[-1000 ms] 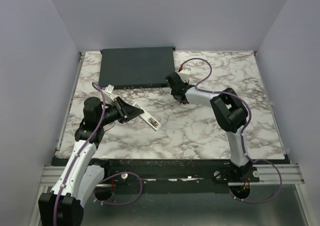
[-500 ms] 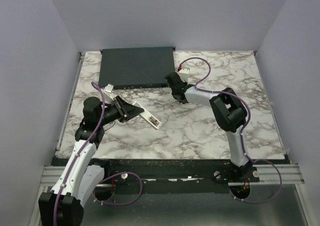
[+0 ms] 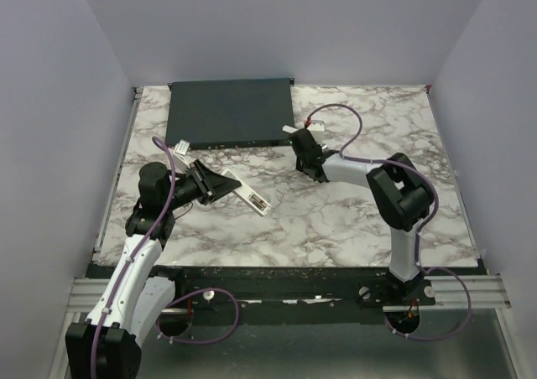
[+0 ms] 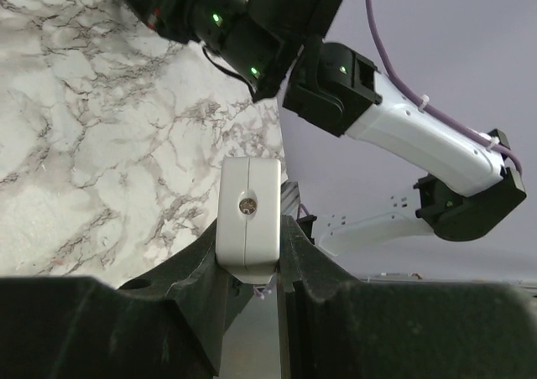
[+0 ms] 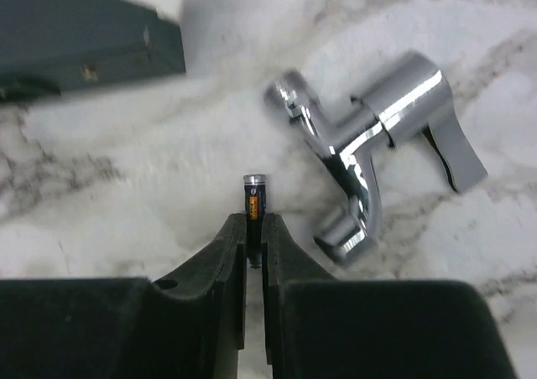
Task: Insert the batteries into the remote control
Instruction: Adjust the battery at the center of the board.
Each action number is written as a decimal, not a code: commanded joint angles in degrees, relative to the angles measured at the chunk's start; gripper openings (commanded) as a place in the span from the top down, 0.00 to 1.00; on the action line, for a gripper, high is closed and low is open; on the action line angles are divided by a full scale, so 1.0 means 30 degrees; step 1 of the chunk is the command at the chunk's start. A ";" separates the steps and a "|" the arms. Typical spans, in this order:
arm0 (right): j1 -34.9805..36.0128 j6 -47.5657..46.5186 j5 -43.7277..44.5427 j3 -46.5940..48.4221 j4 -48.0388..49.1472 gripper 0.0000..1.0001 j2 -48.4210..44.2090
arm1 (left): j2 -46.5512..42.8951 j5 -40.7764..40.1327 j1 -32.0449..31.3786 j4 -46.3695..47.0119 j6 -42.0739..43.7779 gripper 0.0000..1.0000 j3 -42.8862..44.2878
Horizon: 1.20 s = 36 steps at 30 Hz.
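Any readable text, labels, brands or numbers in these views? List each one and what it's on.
Nothing legible in any view.
battery: orange band with dark marks, too small to read.
remote control: end face blank, only a small round window.
dark-grey box: small pale mark on its side, blurred, unreadable.
white tag by the left arm's cable: too small to read.
chrome fitting: no marking visible.
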 commanded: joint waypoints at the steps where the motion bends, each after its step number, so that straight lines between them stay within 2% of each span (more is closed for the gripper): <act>1: 0.0137 -0.1183 -0.2756 -0.3306 -0.0458 0.99 -0.3326 | -0.0154 0.0302 0.0561 -0.0281 0.0630 1.00 0.0623; 9: 0.0181 -0.5414 -1.2210 -1.1464 0.6130 0.99 -1.3486 | 0.0250 0.0078 0.1045 -0.0938 0.1239 1.00 0.1454; 14: 0.0192 -0.6662 -1.6276 -1.3864 0.7196 0.99 -1.7216 | 0.0353 -0.0291 0.1104 -0.1780 0.2117 1.00 0.2076; 20: 0.0192 -0.8448 -2.1815 -1.6626 1.2608 0.95 -2.0082 | 0.0327 -0.0061 0.1106 -0.1697 0.2430 1.00 0.2297; 26: 0.0216 -1.3679 -2.7401 -1.8945 1.5383 0.99 -2.3244 | 0.0136 0.0318 0.1109 -0.1101 0.2643 1.00 0.2063; 36: 0.0221 -1.3694 -3.0181 -1.9637 1.7884 0.99 -2.3898 | 0.0065 0.1243 0.1085 -0.0197 0.2377 1.00 0.1824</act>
